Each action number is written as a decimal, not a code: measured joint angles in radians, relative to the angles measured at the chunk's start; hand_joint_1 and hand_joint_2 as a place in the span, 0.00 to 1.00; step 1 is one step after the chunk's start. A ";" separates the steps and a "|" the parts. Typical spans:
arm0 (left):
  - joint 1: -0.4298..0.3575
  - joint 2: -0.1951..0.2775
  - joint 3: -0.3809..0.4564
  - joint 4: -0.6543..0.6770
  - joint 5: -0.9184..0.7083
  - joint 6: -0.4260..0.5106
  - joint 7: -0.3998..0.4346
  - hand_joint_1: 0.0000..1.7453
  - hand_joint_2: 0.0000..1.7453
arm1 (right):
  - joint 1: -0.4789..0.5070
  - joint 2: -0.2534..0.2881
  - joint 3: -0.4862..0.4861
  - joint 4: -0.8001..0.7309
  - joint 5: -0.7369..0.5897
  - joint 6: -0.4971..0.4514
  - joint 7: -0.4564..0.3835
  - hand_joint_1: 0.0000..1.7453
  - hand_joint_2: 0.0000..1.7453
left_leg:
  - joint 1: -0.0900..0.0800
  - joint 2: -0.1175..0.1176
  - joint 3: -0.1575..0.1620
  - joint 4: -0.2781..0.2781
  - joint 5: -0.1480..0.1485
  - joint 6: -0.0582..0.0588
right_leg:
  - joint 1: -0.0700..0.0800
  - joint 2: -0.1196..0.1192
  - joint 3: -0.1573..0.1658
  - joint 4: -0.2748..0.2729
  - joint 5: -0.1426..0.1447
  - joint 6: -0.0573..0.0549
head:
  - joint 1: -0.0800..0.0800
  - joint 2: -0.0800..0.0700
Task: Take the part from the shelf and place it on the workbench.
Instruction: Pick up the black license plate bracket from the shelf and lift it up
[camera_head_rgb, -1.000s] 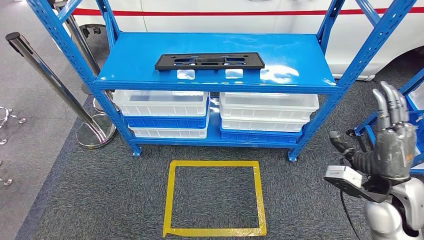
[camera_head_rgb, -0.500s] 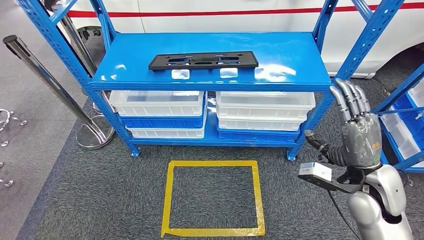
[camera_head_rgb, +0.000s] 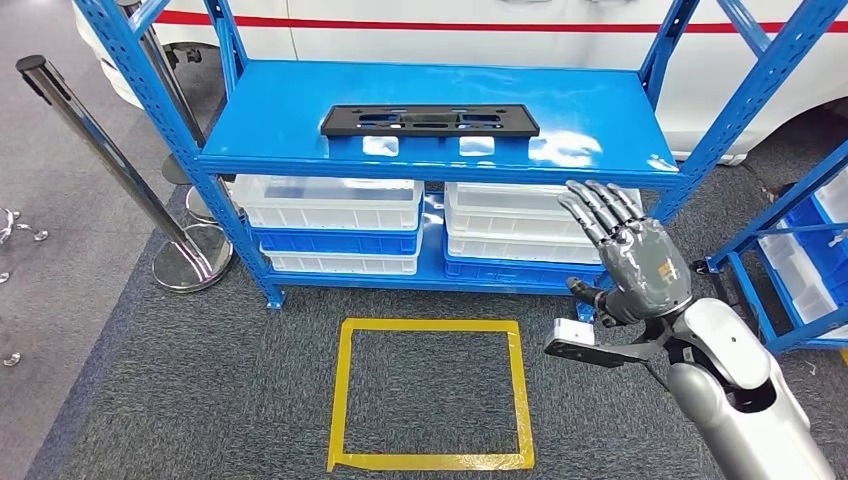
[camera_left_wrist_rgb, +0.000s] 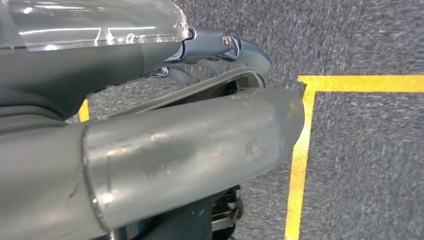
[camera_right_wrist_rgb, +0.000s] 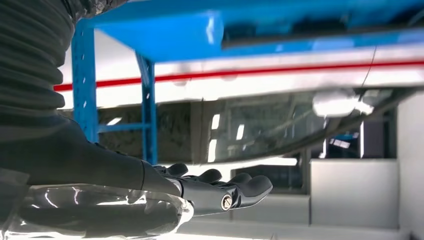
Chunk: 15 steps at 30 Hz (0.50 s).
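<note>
Reach step | black part (camera_head_rgb: 429, 120) flat on top shelf (camera_head_rgb: 590, 110), untouched | right hand (camera_head_rgb: 630, 255) empty, fingers spread, above shelf height, in front of it | left hand (camera_left_wrist_rgb: 220, 47): cannot tell | likely stiff, light plastic (long; grasp near middle)

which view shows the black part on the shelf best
The head view: the whole black part lies flat on the top of the blue shelf. The right wrist view gives at most a blurred dark edge there; the left wrist view looks at carpet.
</note>
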 joint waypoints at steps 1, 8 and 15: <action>0.000 0.000 -0.001 0.000 -0.003 0.000 0.002 0.00 0.00 | 0.000 0.000 0.014 0.008 0.007 0.000 0.001 0.00 1.00 | -0.001 0.000 0.000 0.003 -0.002 0.000 | 0.000 0.000 0.018 -0.038 0.030 -0.002 | 0.000 0.000; -0.009 -0.006 -0.008 0.000 -0.001 -0.009 0.010 0.00 0.00 | 0.006 0.032 0.131 0.084 0.089 -0.030 0.018 0.00 1.00 | -0.005 0.000 -0.009 0.024 -0.014 -0.021 | 0.008 0.001 0.114 -0.249 0.109 -0.021 | 0.000 0.000; -0.008 -0.006 -0.008 0.000 0.008 -0.017 0.014 0.00 0.00 | 0.002 0.054 0.168 0.115 0.090 -0.031 0.026 0.00 1.00 | 0.018 -0.002 -0.136 0.296 -0.137 -0.060 | 0.000 -0.004 0.119 -0.259 0.114 -0.035 | -0.001 0.000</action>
